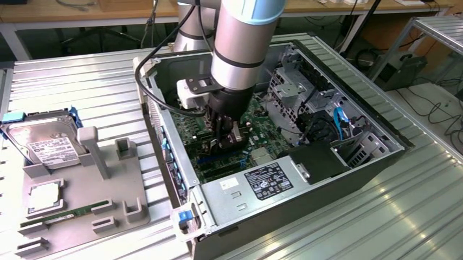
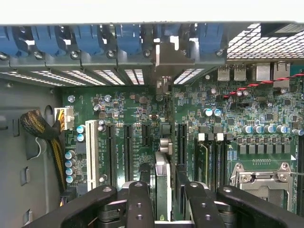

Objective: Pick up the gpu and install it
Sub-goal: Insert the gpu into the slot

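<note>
The gpu [image 2: 162,186] stands edge-on in a motherboard slot inside the open computer case [image 1: 376,162]. Its silver bracket [image 2: 164,59] sits against the rear slot openings under the blue latches. My gripper [image 2: 162,176] straddles the card from above, one black finger [image 2: 140,192] on each side of it. A thin dark gap shows between each finger and the card, so the jaws stand open and off it. In the exterior view my gripper [image 1: 225,142] reaches straight down into the middle of the case, onto the green motherboard [image 1: 253,122].
Beside the case, a grey fixture [image 1: 79,200] holds a hard drive [image 1: 47,143], a processor chip [image 1: 45,195] and a green RAM stick [image 1: 65,212]. Inside are the power supply [image 1: 264,181], a drive cage [image 1: 289,92], a braided cable bundle [image 2: 45,137] and the processor socket [image 2: 261,178].
</note>
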